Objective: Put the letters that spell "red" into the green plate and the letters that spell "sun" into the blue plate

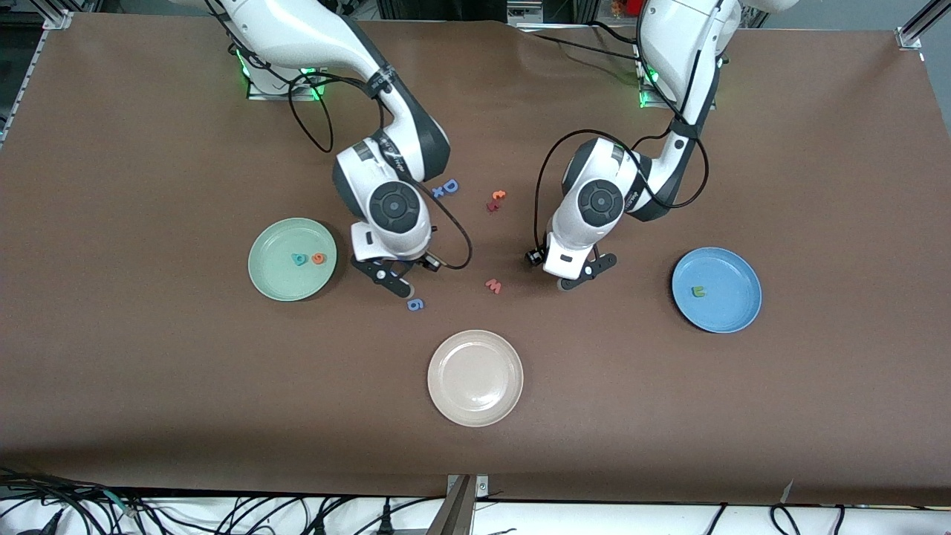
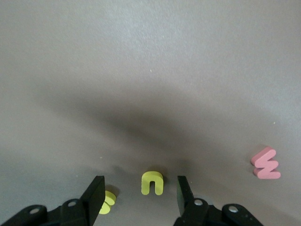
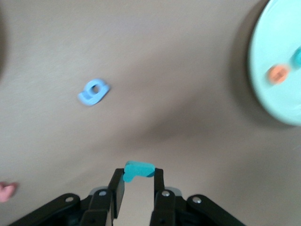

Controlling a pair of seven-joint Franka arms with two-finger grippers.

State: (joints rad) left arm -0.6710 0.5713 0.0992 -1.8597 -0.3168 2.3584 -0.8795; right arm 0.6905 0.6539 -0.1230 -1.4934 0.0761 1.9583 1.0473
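In the front view the right arm's wrist covers the teal "r" (image 3: pixel 139 169) and most of the right gripper (image 1: pixel 392 279); only the right wrist view shows the letter pinched between the fingers, its lower part hidden by them. The left arm's wrist likewise hides the yellow "u" (image 2: pixel 153 182) and yellow "s" (image 2: pixel 107 202) on the table. In the left wrist view one finger (image 2: pixel 94 195) overlaps part of the "s". The green plate (image 3: pixel 268 89) is cut by the right wrist picture's edge, and the teal "d" (image 3: pixel 297 57) on it is cropped and blurred. The pink "w" (image 3: pixel 6 190) is also cropped there. Two small letters (image 1: pixel 495 200) near the table's middle are too small to read.
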